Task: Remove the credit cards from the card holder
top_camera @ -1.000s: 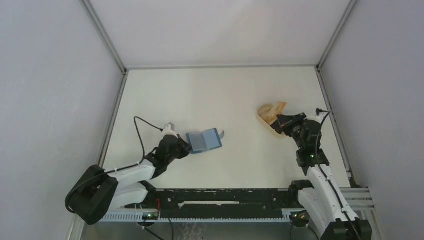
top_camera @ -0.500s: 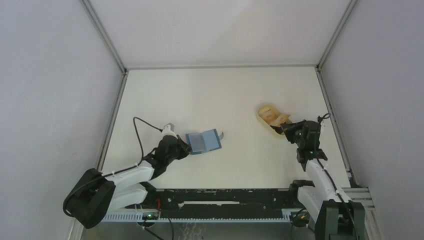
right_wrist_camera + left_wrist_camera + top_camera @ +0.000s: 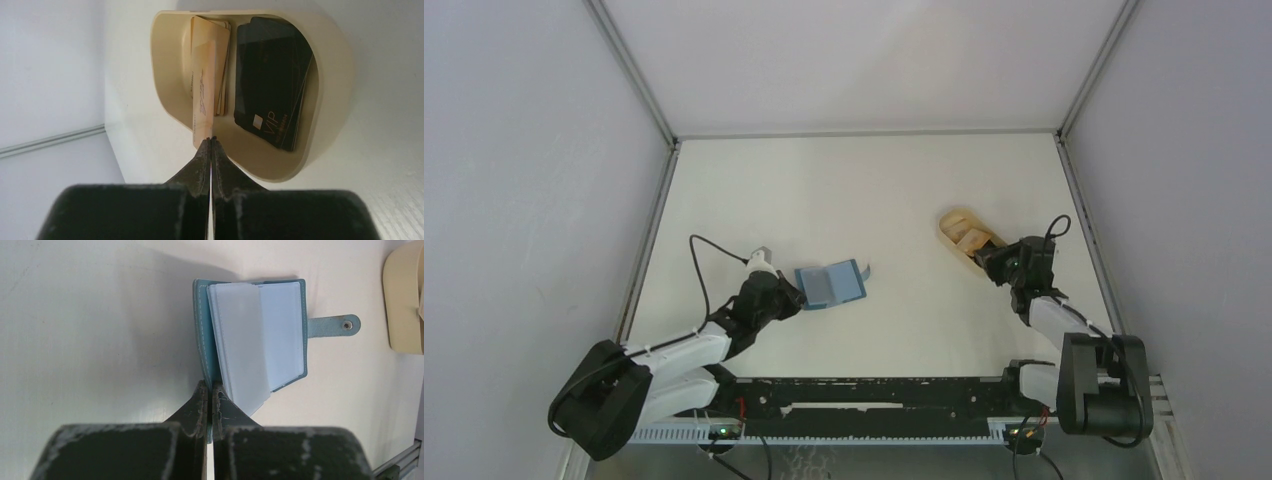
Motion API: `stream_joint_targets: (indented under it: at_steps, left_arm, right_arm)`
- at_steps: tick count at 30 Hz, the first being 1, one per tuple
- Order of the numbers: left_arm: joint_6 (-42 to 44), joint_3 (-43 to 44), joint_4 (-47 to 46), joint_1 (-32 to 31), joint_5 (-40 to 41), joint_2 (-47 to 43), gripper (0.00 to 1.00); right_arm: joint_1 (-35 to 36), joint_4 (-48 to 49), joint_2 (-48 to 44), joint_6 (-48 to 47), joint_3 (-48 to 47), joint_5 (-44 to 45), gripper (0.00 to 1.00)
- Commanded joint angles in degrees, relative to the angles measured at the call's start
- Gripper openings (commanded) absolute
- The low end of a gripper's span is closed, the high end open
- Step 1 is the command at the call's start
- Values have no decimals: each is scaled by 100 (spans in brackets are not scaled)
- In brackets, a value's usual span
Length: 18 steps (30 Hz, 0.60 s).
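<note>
Right wrist: "VIP" card [image 3: 270, 80]; jaws tight on tan card [image 3: 204, 90], left's seemingly on holder [image 3: 201, 330].

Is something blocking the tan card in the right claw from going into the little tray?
No, nothing visible blocks it. The right gripper pinches the tan card on edge, right at the beige tray. The card stands next to the stack of tan cards lying in the tray, with the black cards on the other side.
</note>
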<state>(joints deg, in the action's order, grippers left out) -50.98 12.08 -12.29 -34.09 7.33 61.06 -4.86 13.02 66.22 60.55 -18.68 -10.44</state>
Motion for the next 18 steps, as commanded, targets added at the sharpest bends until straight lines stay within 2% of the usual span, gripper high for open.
stream_joint_targets:
  at_steps: [1, 18]
  left_arm:
    - [263, 114, 513, -26, 59, 114, 0]
    - [241, 152, 487, -27, 33, 243, 0]
  right_arm:
    - [-23, 642, 297, 192, -114, -115, 0]
    - [23, 1593, 1418, 616, -572, -202, 0]
